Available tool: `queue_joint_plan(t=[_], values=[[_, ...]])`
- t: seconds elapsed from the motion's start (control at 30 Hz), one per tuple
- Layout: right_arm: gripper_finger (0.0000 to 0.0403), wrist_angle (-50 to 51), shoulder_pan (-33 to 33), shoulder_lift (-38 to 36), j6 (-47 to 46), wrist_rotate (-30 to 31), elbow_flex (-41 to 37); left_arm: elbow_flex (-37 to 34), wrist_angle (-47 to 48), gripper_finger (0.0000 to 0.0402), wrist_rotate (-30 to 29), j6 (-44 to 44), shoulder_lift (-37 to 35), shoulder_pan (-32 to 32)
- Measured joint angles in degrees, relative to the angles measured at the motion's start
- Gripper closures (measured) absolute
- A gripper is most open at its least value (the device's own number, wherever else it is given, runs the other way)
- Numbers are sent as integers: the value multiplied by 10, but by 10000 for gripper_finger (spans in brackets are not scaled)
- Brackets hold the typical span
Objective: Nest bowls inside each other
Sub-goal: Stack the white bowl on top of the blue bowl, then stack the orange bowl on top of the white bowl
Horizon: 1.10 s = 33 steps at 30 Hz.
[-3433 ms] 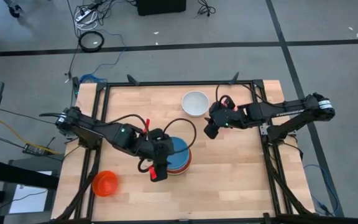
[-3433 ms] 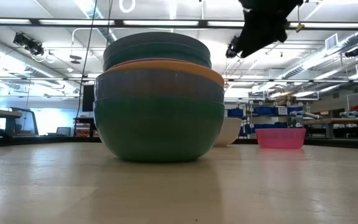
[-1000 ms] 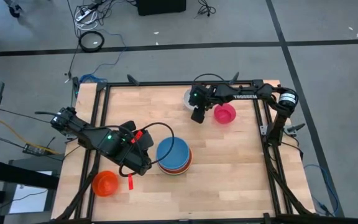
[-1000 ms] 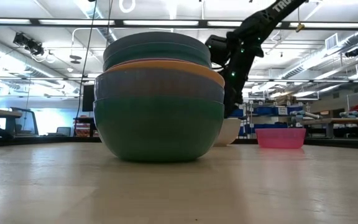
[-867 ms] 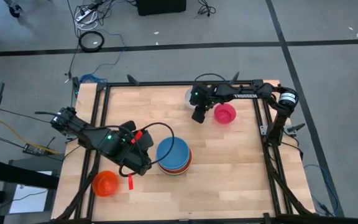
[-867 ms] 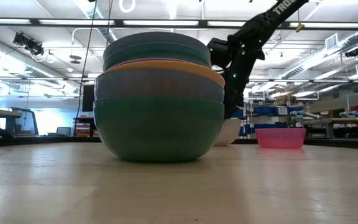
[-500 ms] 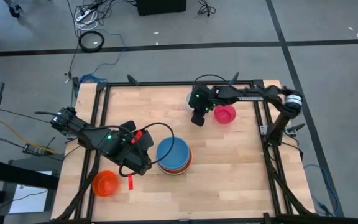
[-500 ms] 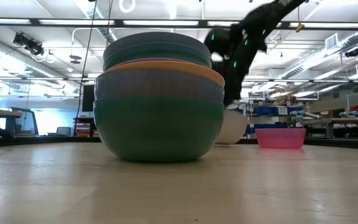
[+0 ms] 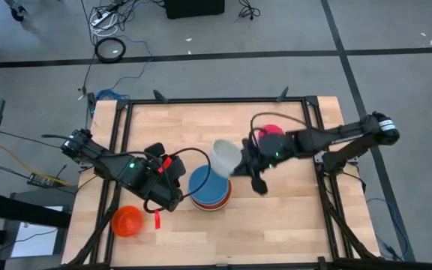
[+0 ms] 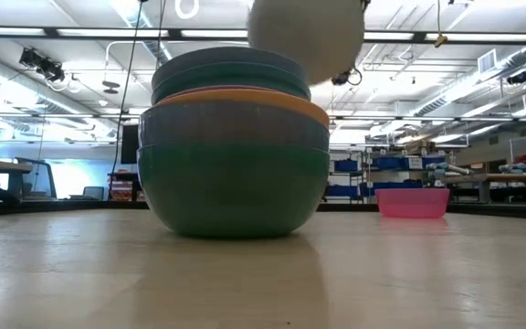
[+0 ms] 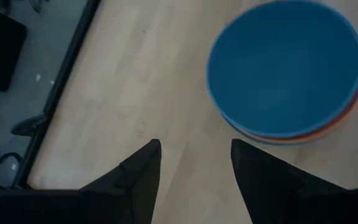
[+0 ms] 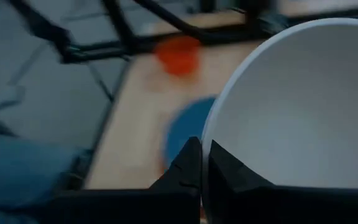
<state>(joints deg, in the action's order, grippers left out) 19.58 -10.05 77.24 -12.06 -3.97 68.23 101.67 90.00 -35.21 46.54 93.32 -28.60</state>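
High view first: a stack of nested round plastic bowls point(image 9: 208, 189) sits near the middle of the tabletop point(image 9: 291, 217), a plain blue bowl point(image 9: 207, 182) uppermost with orange and red rims showing around its edge. From the low view the stack reads from the bottom as teal, blue and orange, then further blue-green bowls, all smooth and unmarked. A white round plastic bowl point(image 9: 226, 157) is held in the air just beside the stack's far right edge, tilted on its side; the low view shows its pale rounded underside point(image 10: 306, 37) above the stack's right shoulder. The right gripper point(image 9: 240, 166) has it, fingers point(image 12: 191, 163) pinched tight on the bowl's rim, one on each side of the wall. A pink round plastic bowl point(image 9: 273, 131) lies behind the right arm, partly hidden by it. A small orange round plastic bowl point(image 9: 127, 220) stands alone near the front left corner.

The left gripper point(image 9: 172, 201) hangs just left of the stack, its fingers point(image 11: 143, 168) spread apart and holding nothing.

The tabletop is pale wood planking inside a black metal frame point(image 9: 201, 101), on a grey floor with cables point(image 9: 111, 49) lying behind it. Across the table, the low view shows a workshop with strip lights and shelving, and the pink round bowl on the tabletop.
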Motion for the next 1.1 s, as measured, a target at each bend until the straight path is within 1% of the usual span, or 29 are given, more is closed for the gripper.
queue_joint_plan(t=[0.07,0.2,0.43,0.63,0.7,0.8,1.0,1.1], values=[[402,-44,-25,14,-2,0,0,0,0,199,-12,0,0,0],[403,-73,-44,53,-15,-18,0,0,0,199,-13,0,0,0],[403,-73,-36,118,-23,-21,5,0,0,199,-13,0,0,0],[396,-70,-26,149,-20,-34,11,0,0,199,-13,0,0,0],[381,-71,-23,155,-20,-41,12,0,0,199,-13,0,0,0],[346,-69,-22,156,-21,-44,12,-10,0,199,-13,0,0,0],[264,-75,-21,148,-44,-41,12,-56,0,199,-12,5,0,0],[241,-61,-21,133,-46,-22,12,-84,0,199,-2,20,0,0]])
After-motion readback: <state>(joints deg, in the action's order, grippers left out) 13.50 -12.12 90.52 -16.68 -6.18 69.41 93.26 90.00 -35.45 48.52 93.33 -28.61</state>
